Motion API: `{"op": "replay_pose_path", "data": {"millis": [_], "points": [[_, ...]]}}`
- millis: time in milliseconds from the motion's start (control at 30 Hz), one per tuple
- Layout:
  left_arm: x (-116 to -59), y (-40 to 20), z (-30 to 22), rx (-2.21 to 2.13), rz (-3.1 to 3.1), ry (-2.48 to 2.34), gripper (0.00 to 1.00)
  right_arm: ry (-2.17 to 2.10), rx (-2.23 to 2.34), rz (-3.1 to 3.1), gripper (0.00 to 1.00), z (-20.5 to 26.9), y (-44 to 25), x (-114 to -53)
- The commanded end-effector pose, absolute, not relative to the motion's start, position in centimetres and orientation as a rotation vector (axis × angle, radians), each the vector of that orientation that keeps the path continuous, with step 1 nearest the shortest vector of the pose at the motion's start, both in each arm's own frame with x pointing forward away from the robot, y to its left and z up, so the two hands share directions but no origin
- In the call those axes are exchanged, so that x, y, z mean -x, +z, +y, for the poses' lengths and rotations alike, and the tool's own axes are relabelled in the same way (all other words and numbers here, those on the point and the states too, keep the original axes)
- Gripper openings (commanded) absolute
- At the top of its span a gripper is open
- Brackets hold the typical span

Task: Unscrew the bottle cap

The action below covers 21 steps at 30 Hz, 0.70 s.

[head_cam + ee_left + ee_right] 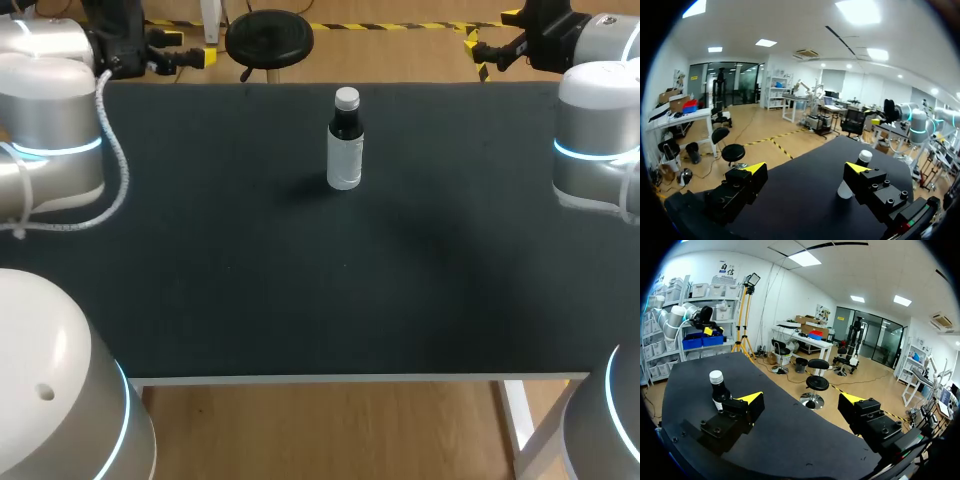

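Note:
A small bottle [345,150] with dark liquid, a pale label and a white cap [346,97] stands upright on the black table [300,290], at the far middle. My left gripper [187,47] hangs open past the table's far left corner, well away from the bottle. My right gripper [492,38] is open beyond the far right corner. In the left wrist view the bottle [844,190] shows partly behind one finger of the open gripper [806,168]. In the right wrist view the bottle [719,392] stands beside and beyond the open gripper [801,399].
Nothing besides the bottle stands on the table. Its front edge [350,379] runs along the near side. My arms' grey links [50,130] [600,130] sit over the left and right sides.

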State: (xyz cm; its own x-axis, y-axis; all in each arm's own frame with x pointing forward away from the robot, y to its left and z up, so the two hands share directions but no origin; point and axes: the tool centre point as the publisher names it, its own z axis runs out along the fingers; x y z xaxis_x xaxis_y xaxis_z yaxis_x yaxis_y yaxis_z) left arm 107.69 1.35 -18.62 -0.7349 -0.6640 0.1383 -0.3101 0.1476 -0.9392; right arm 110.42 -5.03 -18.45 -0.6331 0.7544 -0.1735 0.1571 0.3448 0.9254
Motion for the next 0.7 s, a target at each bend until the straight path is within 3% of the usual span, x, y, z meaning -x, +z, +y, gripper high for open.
{"op": "replay_pose_path", "data": {"millis": [33,400,700], "points": [[-107.9,-19.3,2.1,0.654,2.25,-1.782,1.0,1.291,-0.793,2.013,1.0,-5.0,-18.5,-110.4],[-106.9,-20.8,-0.1,0.188,2.37,-1.901,1.0,1.291,-0.793,2.013,1.0,-5.0,-18.5,-110.4],[-106.0,-21.1,-1.5,0.048,2.408,-1.901,1.0,1.291,-0.793,2.013,1.0,-5.0,-18.5,-110.4]]}}
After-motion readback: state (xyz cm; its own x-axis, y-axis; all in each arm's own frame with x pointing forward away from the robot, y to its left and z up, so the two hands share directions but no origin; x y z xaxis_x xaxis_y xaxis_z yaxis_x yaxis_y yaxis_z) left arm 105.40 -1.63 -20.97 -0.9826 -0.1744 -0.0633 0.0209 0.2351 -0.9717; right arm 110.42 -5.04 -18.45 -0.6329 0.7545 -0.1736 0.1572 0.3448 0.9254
